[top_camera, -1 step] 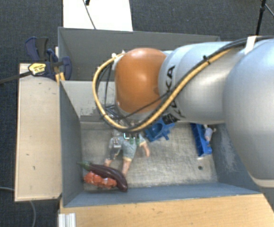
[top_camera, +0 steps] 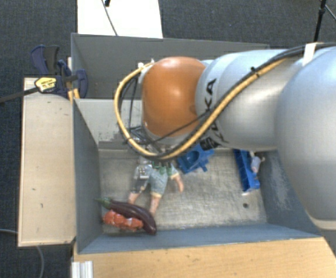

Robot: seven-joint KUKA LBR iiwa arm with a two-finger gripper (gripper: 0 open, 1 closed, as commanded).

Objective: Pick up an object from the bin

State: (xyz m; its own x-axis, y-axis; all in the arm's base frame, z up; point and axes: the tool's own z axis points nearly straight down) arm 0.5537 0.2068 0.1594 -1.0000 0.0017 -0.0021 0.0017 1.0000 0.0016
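Hanging inside the scuffed bin point(top_camera: 214, 200), the tool point(top_camera: 142, 175) overhangs a doll point(top_camera: 158, 183).

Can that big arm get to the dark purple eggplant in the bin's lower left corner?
Probably yes. The eggplant lies uncovered, and the end effector hangs close by, beside a small doll. Only a red toy pressed against it and the nearby bin wall might crowd the grasp.

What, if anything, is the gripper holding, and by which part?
It cannot be told. The gripper sits against the doll near the middle of the bin, by its upper body, but no clear hold shows.
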